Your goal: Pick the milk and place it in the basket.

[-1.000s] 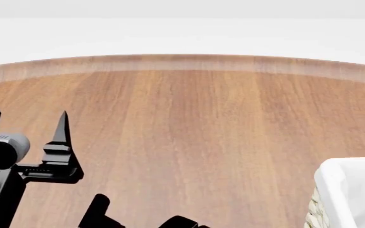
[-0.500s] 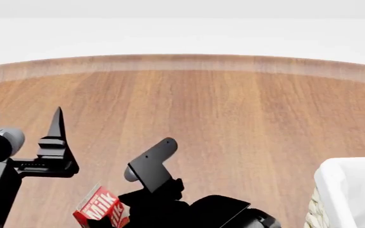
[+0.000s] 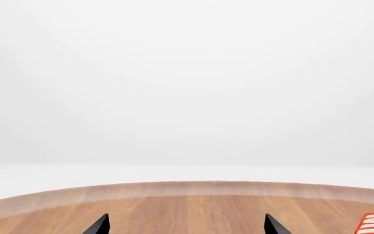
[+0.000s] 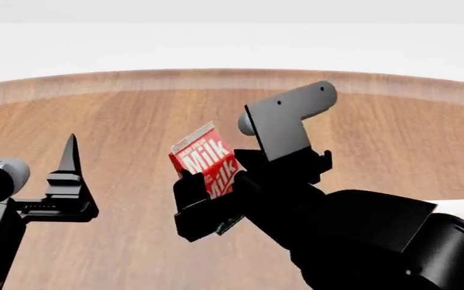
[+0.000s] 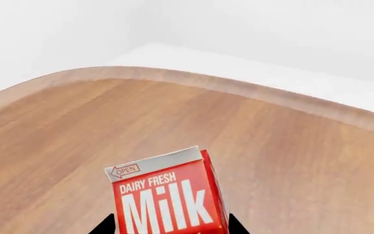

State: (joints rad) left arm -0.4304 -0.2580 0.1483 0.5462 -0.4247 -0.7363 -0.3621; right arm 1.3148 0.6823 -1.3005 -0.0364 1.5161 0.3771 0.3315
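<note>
The milk carton (image 4: 207,162) has its lower part hidden behind the right gripper (image 4: 209,208). In the right wrist view its base is cut off, and in the left wrist view only a red corner shows. The basket (image 4: 463,206) is nearly all covered by the right arm (just a white sliver).

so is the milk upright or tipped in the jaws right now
Tipped. In the head view the milk leans with its gable top toward the robot's left, clamped in the right gripper above the table.
</note>
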